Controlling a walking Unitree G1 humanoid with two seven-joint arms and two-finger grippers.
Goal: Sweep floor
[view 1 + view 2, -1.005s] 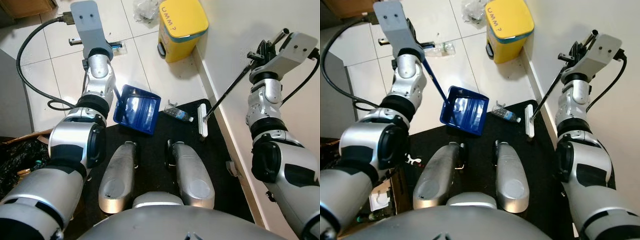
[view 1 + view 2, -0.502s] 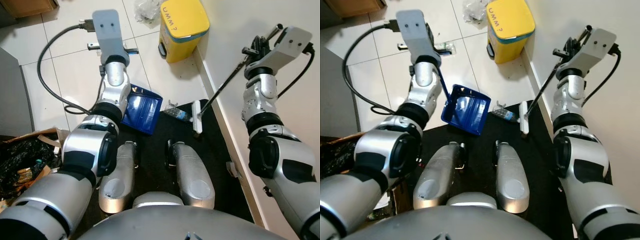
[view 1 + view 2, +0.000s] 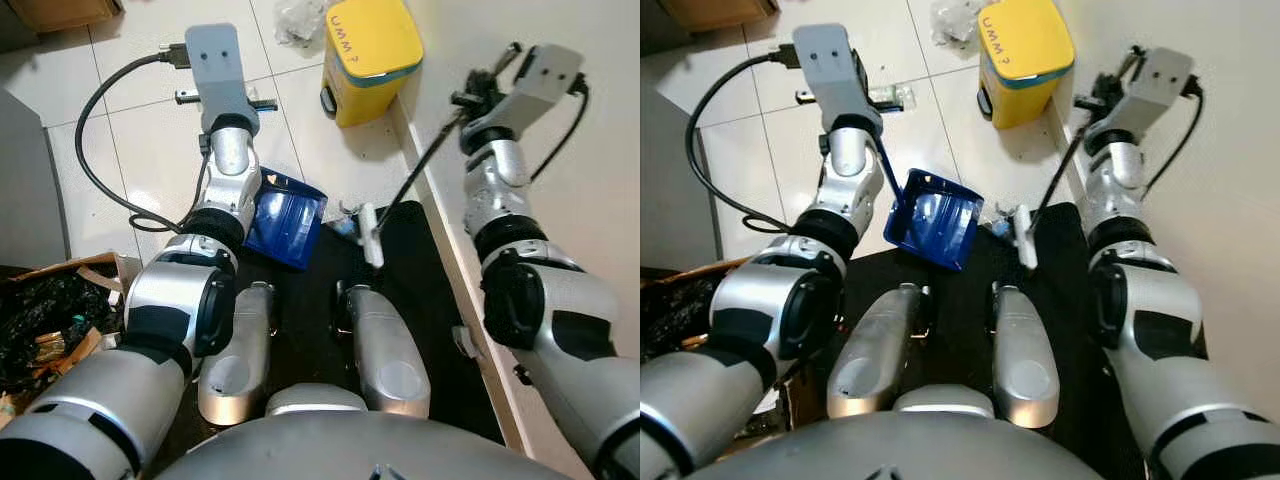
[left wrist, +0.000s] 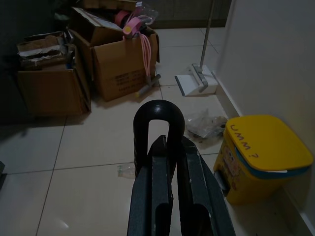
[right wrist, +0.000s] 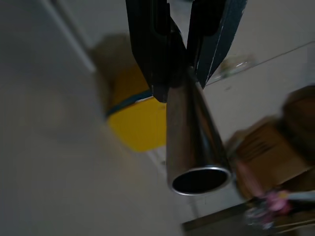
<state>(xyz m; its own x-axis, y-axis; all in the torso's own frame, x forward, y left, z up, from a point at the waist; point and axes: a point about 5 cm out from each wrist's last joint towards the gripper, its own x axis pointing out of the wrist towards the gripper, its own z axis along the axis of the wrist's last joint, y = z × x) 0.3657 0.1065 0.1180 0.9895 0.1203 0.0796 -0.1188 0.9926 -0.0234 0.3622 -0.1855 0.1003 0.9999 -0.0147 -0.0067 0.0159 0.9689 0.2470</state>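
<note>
A blue dustpan (image 3: pixel 285 215) stands tilted at the edge of a black mat (image 3: pixel 440 300), its handle (image 3: pixel 888 170) rising to my left gripper (image 3: pixel 865 100), which is shut on the handle's black loop (image 4: pixel 158 115). My right gripper (image 3: pixel 480 90) is shut on the metal broom handle (image 5: pixel 189 123) up near the wall. The rod slants down to the white broom head (image 3: pixel 371 235), which rests on the mat just right of the dustpan. A small plastic bottle (image 3: pixel 343 226) lies between the broom head and the dustpan, partly hidden.
A yellow bin (image 3: pixel 368 55) stands against the wall (image 3: pixel 560 200) on the right, with a crumpled plastic bag (image 3: pixel 290 20) behind it. A box of dark rubbish (image 3: pixel 50 310) sits at the left. Cardboard boxes (image 4: pixel 118 59) and a white dustpan set (image 4: pixel 197 81) stand farther off.
My right arm has swung the broom head leftward across the mat, pushing the bottle toward the dustpan. My left arm shifted the dustpan slightly right a second ago and has held still since.
</note>
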